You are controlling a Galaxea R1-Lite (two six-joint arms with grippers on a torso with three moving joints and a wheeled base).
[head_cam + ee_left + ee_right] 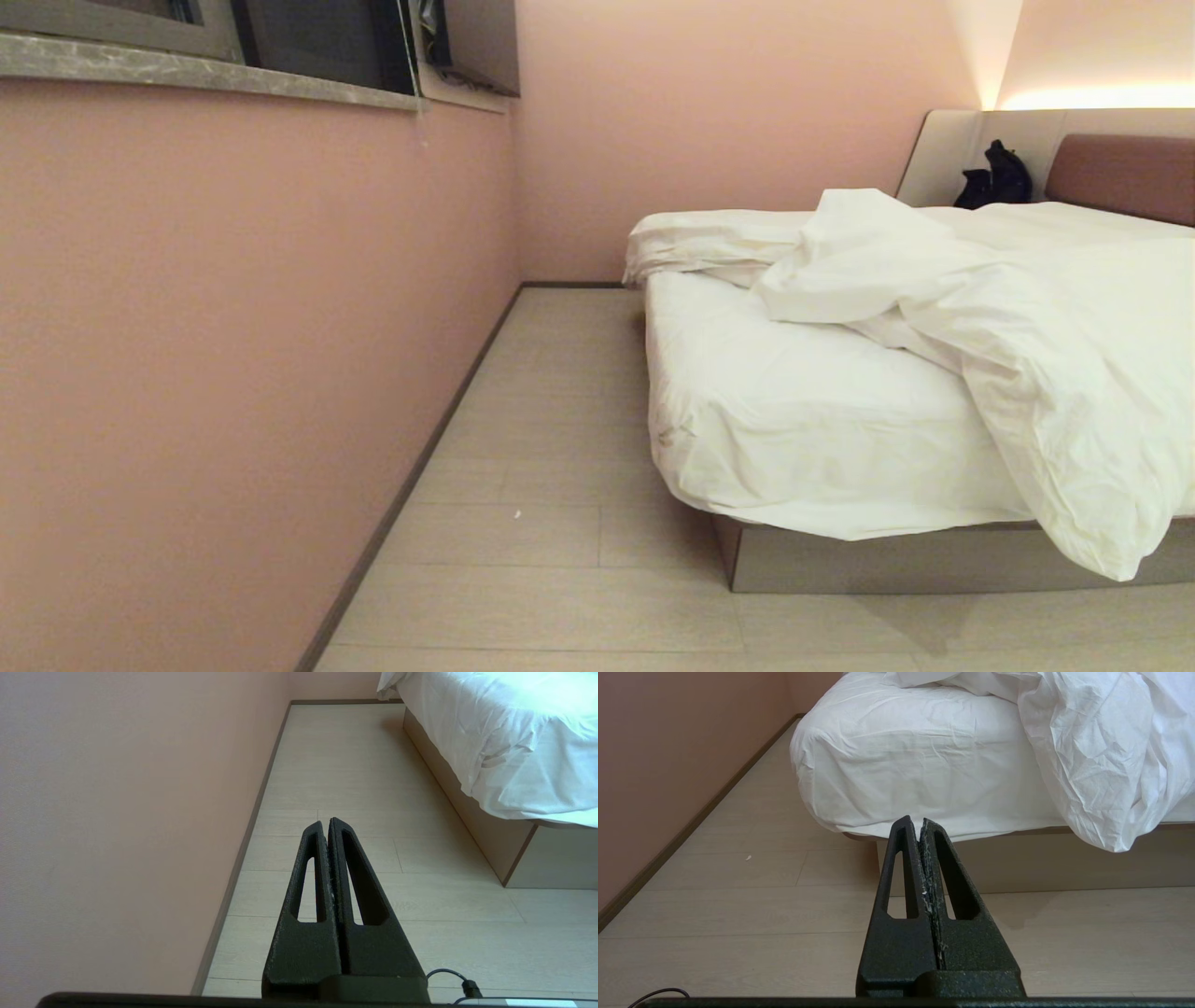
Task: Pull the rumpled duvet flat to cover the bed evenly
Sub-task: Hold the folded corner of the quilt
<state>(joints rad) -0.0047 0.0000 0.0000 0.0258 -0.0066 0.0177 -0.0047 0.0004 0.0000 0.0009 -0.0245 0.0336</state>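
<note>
Both arms low over the floor, left gripper (325,822) and right gripper (913,820) jaws together, empty; a grab could catch the bed (934,560) sheet, not the duvet (1046,373).

A pink wall (233,327) with a stone window ledge (205,73) meets pale wood flooring (551,523).

Left gripper (325,821) fingers pressed together, right gripper (914,820) likewise, empty
</note>
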